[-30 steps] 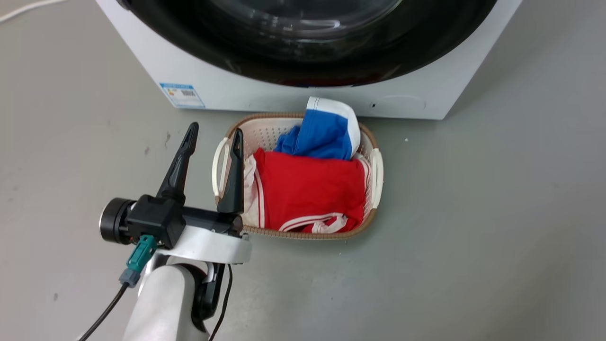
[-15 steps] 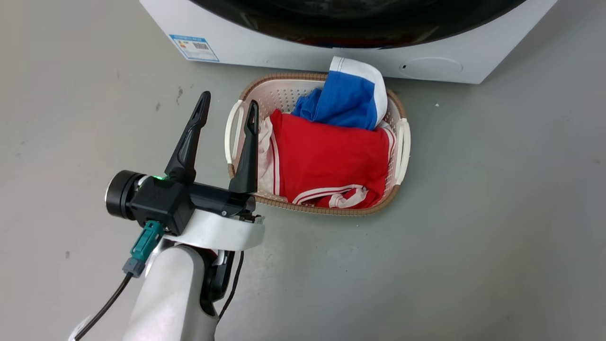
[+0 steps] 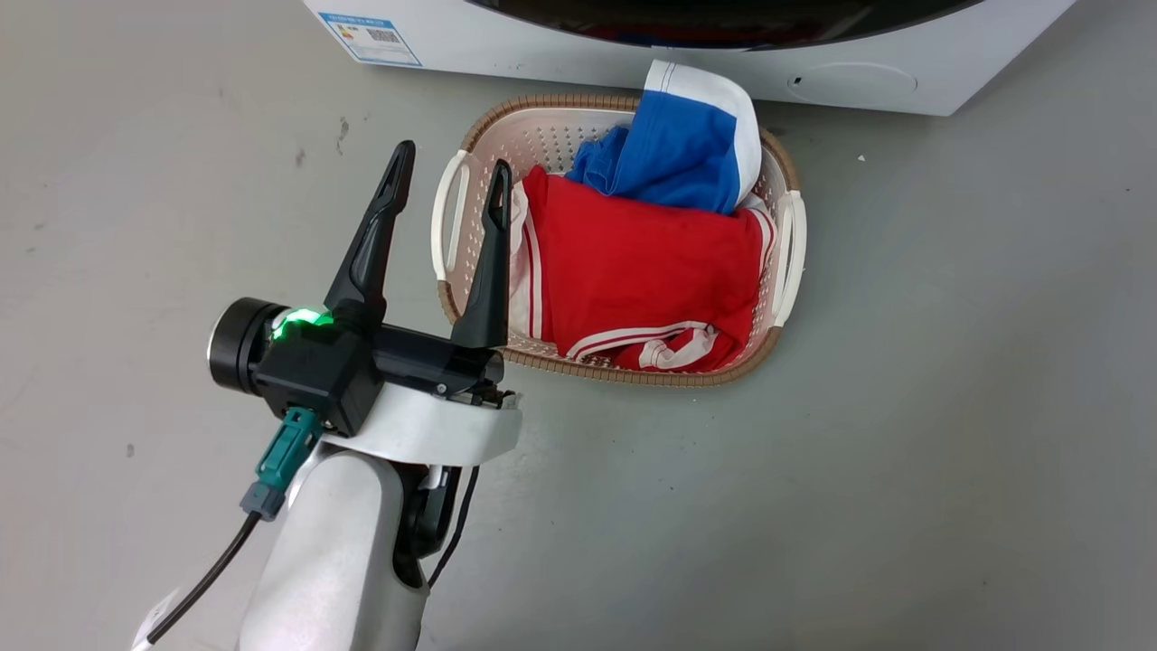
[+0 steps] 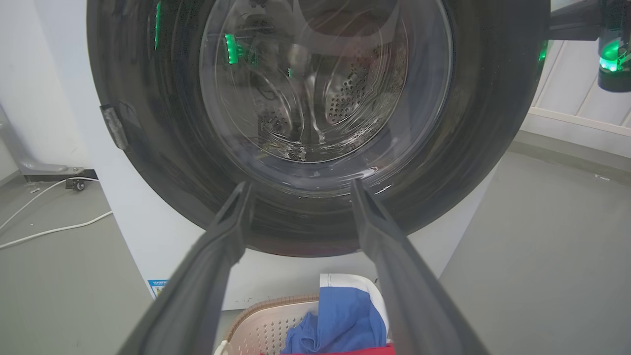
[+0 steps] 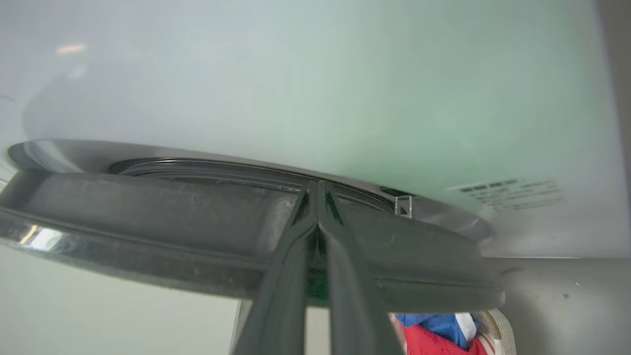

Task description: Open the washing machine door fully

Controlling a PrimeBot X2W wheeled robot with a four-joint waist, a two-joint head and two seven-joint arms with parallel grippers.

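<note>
At the washing machine door (image 5: pixel 148 212) my right gripper (image 5: pixel 315 190) stays clenched, left gripper (image 3: pixel 452 159) splayed — head camera dips, door only partly open, I reckon.

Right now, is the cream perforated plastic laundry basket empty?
No, a red white-striped garment and a blue-and-white garment lie inside the cream perforated plastic laundry basket.

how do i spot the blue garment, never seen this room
Find the white washing machine; a cream laundry basket sits on the floor before it. The blue garment lies at the basket's machine end, next to a red garment, and alone has a broad white band.
</note>
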